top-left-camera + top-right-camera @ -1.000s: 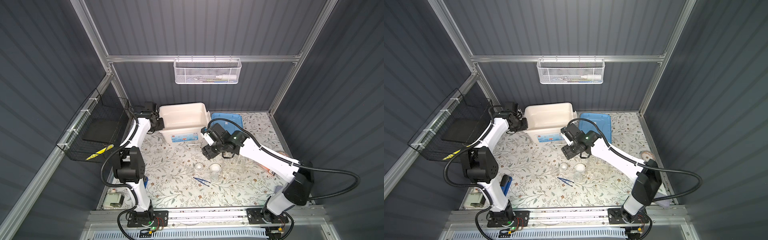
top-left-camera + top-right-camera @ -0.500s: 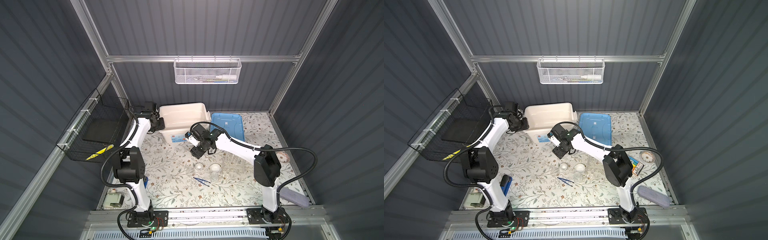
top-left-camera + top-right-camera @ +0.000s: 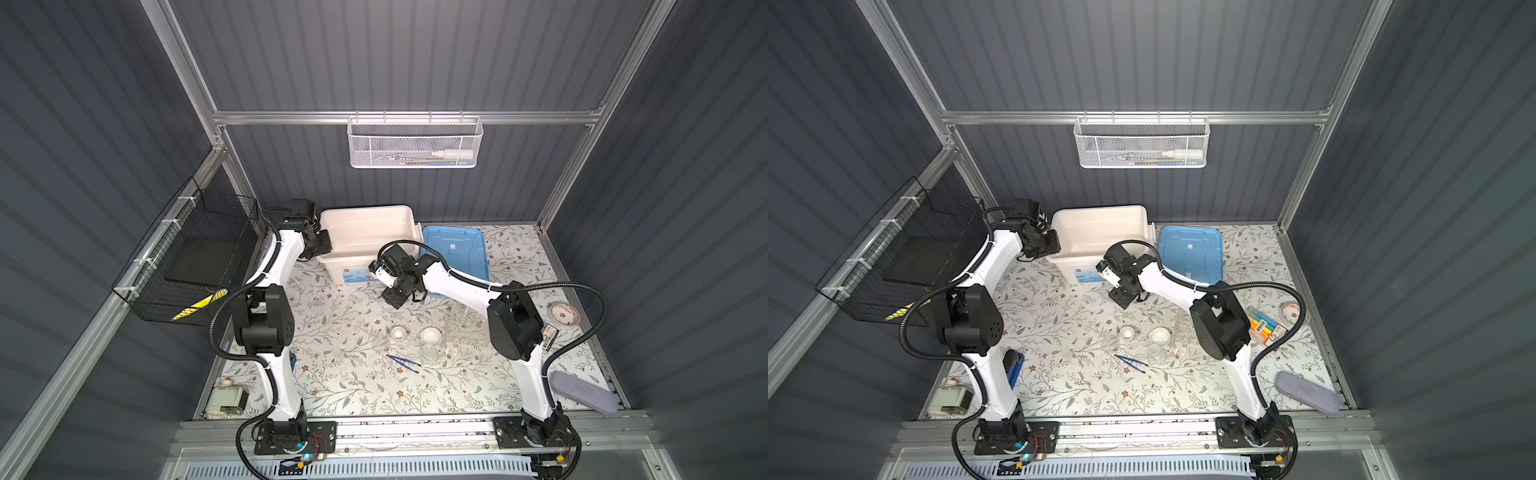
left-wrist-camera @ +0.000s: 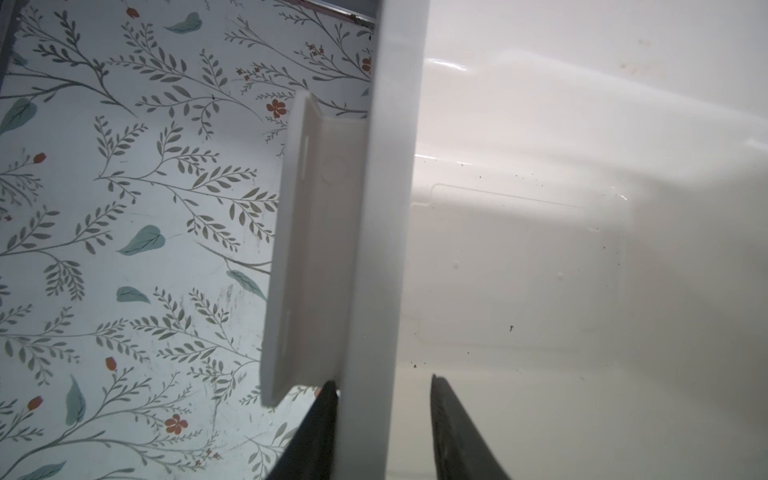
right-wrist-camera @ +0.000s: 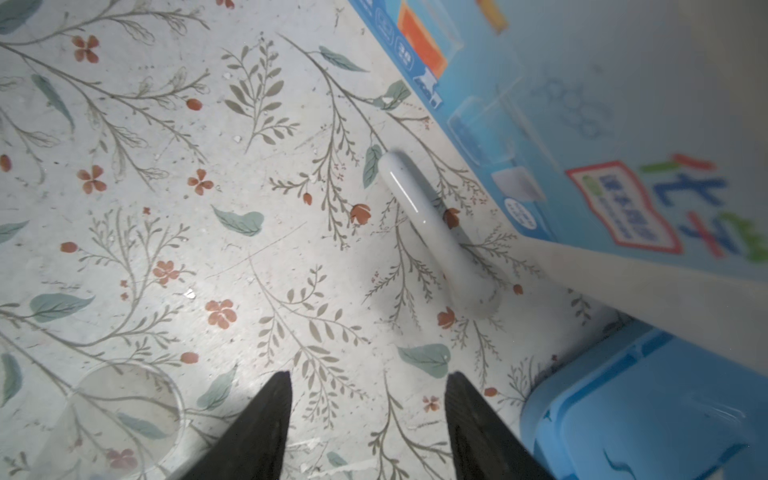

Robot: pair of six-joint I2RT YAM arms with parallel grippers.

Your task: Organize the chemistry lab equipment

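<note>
The lid [image 3: 455,253] is laid right of the bin [image 3: 365,232] on the bench [image 3: 332,374]; the rod [image 5: 432,232] is found just before the bin. Nearer the front, the tweezers [image 3: 403,360] are placed before the left dish [image 3: 398,332] and the right dish [image 3: 430,335].

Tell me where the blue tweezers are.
Mid-table in both top views: the blue tweezers lie near the two white dishes, beside the clear flask.

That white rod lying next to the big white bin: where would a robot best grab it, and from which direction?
Grip the white rod at its slim middle, from straight above, the right tool spanning its width. It lies flat on the mat beside the white bin, so a sideways reach looks blocked there, yet bare mat shows on both sides for the fingers.
</note>
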